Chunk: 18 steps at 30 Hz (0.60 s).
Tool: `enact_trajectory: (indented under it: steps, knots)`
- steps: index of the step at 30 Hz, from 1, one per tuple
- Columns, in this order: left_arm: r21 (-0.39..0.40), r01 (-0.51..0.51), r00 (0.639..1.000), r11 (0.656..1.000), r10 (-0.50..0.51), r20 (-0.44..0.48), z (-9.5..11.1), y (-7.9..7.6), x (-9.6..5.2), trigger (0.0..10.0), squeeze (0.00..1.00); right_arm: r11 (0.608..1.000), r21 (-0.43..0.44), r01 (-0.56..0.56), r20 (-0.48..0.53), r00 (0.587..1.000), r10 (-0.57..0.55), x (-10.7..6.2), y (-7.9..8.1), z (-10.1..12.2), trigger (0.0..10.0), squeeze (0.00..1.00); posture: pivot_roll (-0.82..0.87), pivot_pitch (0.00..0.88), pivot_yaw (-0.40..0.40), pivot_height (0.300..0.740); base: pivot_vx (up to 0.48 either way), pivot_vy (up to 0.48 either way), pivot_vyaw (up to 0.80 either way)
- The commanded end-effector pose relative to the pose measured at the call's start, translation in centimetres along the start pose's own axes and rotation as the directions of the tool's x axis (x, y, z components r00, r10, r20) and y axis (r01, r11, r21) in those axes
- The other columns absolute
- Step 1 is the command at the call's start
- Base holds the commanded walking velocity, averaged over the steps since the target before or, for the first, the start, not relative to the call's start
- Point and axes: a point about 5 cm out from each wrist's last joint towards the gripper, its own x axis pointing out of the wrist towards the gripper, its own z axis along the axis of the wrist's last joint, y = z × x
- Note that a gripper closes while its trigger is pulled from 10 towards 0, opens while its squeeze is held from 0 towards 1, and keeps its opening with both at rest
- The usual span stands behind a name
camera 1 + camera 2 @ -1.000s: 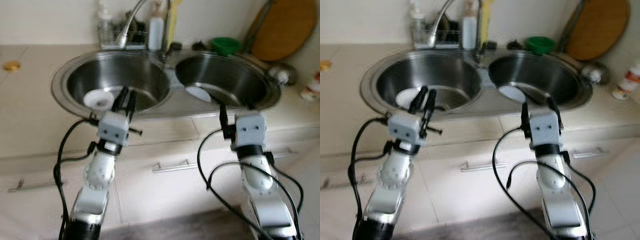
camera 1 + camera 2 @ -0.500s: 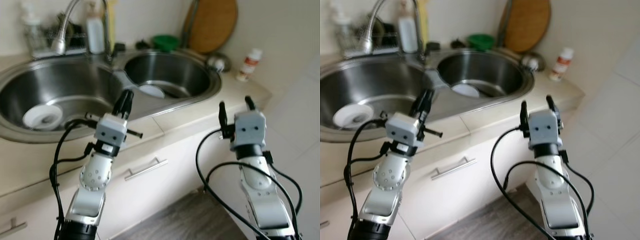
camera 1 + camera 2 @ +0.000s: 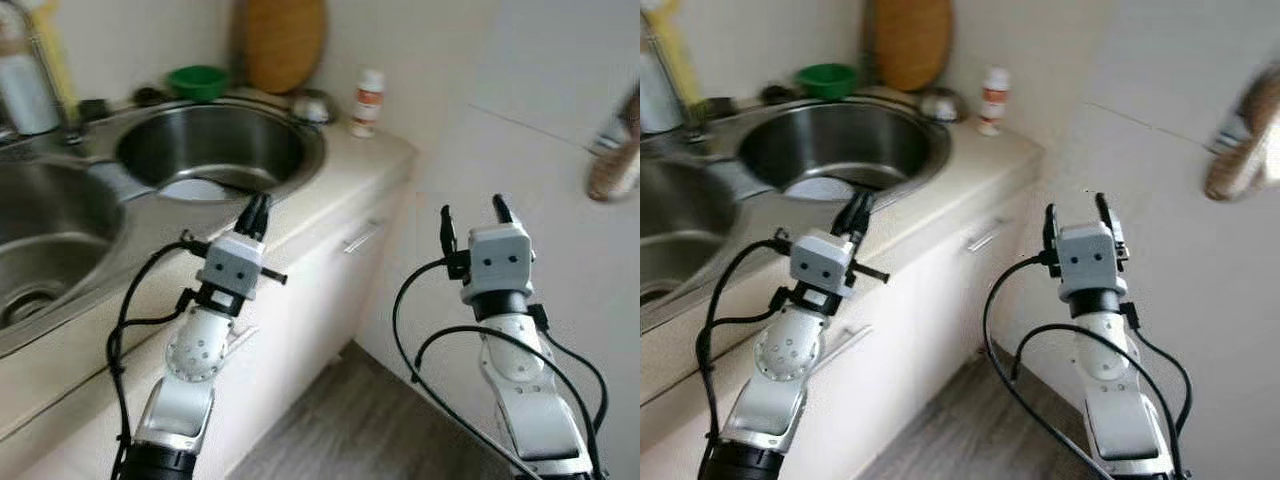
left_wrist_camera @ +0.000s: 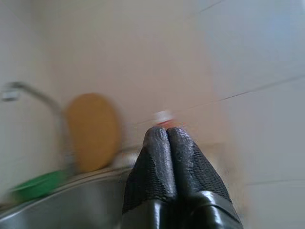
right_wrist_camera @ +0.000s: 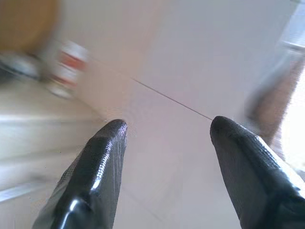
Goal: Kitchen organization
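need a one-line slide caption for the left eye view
G1 at the counter's end: shut left gripper over the sink rim, open right gripper held empty before the tiled wall.

A blurred brown and white object [image 3: 618,150] at 3 o'clock was cut off by the frame edge; its identity could not be determined. The left stainless steel sink basin [image 3: 40,270] at 9 o'clock was cropped. The small white bottle with a red label [image 5: 66,67] appeared only as a smear in the right wrist view. The round wooden cutting board [image 4: 92,131] and green bowl [image 4: 33,187] were blurred in the left wrist view.
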Motion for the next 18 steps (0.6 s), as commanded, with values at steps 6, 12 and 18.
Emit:
enact_trajectory:
  steps: [6,12,18]
  knots:
    - [0.021,0.022,0.998,1.0,-0.021,-0.051,-0.66,0.29,-0.12,10.0,0.0,0.999,-0.027,0.024,-0.027,0.999,-0.025,0.15,0.01,-0.34,10.0,0.0,-0.03,0.0,-0.085,0.74,0.0,0.0,-0.8]
    - [0.002,0.025,0.998,1.0,-0.025,-0.066,-0.81,0.14,-0.2,10.0,0.0,0.999,-0.043,0.014,-0.029,0.999,-0.015,0.16,0.31,-0.38,10.0,0.0,-0.03,0.0,-0.084,0.74,0.0,-0.128,-0.8]
    - [-0.001,0.028,0.997,1.0,-0.028,-0.074,-0.91,0.03,-0.26,10.0,0.0,0.998,-0.055,0.002,-0.037,0.999,-0.004,0.18,0.55,-0.57,10.0,0.0,-0.04,0.0,-0.084,0.74,0.0,-0.469,-0.79]
